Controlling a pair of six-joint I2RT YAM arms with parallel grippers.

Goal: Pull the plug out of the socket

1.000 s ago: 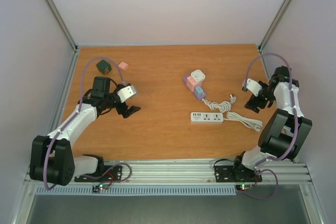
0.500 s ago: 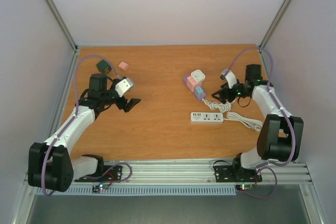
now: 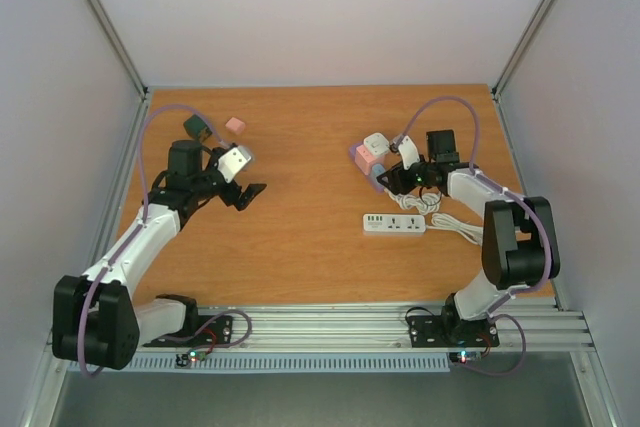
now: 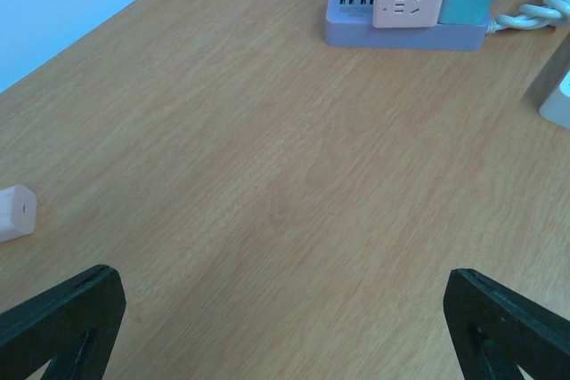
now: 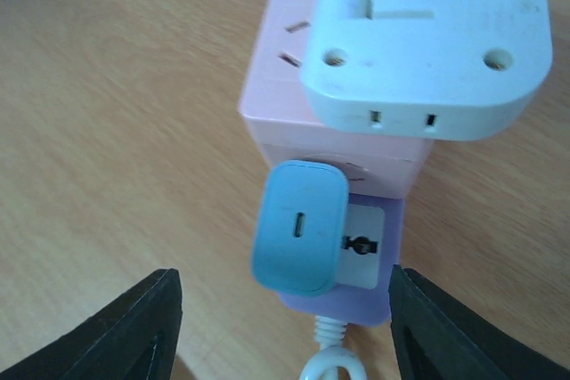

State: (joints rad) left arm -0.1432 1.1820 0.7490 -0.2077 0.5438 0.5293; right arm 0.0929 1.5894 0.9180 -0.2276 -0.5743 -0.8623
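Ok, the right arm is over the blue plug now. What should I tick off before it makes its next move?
1. Blue plug seated in the purple strip: ok.
2. Right tool straddling the plug, one finger on each side: ok.
3. Jaws wider than the plug, no contact: ok.
4. Pink adapter and white adapter outside the closing path: ok.
5. Strip braced against the pull: not ok. The left tool hovers open over the table, away from the strip.
6. Fingertips low enough on the plug: cannot tell.
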